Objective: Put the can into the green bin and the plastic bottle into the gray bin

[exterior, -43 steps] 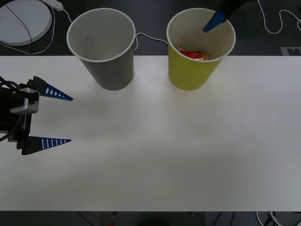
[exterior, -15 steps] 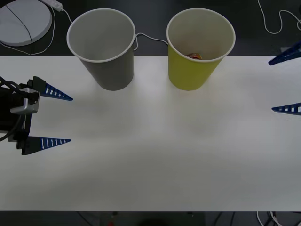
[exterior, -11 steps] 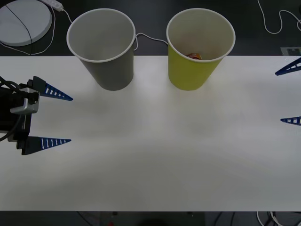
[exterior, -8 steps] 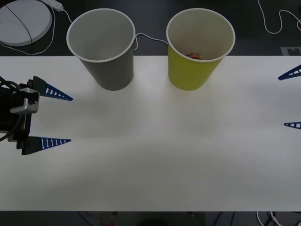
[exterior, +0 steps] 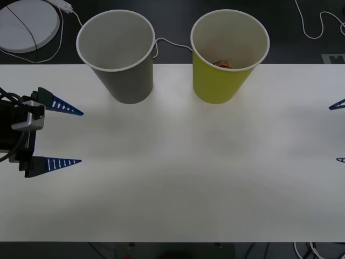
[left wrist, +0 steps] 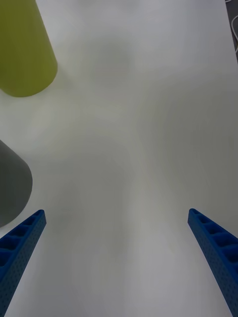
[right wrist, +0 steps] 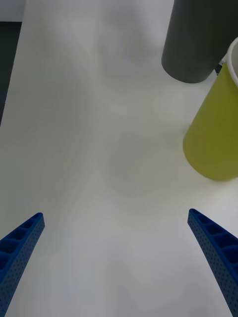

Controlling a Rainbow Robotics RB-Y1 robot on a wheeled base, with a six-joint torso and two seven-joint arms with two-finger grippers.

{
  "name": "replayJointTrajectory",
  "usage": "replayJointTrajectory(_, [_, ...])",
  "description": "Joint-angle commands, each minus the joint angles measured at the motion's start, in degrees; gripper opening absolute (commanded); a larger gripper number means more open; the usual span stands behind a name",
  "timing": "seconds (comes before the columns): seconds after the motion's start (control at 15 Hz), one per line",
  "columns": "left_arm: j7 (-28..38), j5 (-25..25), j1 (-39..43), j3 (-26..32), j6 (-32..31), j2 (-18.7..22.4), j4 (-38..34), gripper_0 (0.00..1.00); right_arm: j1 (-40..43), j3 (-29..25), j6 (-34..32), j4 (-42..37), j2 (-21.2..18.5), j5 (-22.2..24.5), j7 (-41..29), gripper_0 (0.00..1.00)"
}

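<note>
And here's the scene from above: the wide white table (exterior: 178,178) fills the front view, with two big paper cups standing upright side by side along its far edge; the large yellow-green paper cup with its white inside, the green bin (exterior: 226,59), sits upper centre-right, and down at its bottom a sliver of the small red drink can (exterior: 222,64) peeks out with a glint of gold, so the can is inside the green bin; just left of it, apart and not touching, stands the large gray paper cup of the same size, the gray bin (exterior: 119,56), its white inside showing nothing that I can make out; over at the left edge of the frame the left gripper (exterior: 67,136) hangs above the table, its blue ribbed fingers spread wide with nothing between them; at the far right edge the right gripper (exterior: 339,132) shows just two blue fingertips, likewise spread apart and holding nothing; a round white disc (exterior: 27,24) with a cable lies on the dark floor in the upper left corner, beyond the table.
</note>
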Motion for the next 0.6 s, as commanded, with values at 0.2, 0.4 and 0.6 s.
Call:
replayJointTrajectory(0.2, [0.0, 0.0, 0.0, 0.0, 0.0, 0.0, 0.0, 1.0, 4.7, -1.7, 0.0, 0.0, 1.0, -0.4, 2.1, 1.0])
replayJointTrajectory(0.4, [0.0, 0.0, 0.0, 0.0, 0.0, 0.0, 0.0, 1.0, 5.5, -2.1, 0.0, 0.0, 2.4, -0.3, 3.3, 1.0])
replayJointTrajectory(0.6, [0.0, 0.0, 0.0, 0.0, 0.0, 0.0, 0.0, 1.0, 6.2, -2.1, 0.0, 0.0, 2.5, -0.6, 5.0, 1.0])
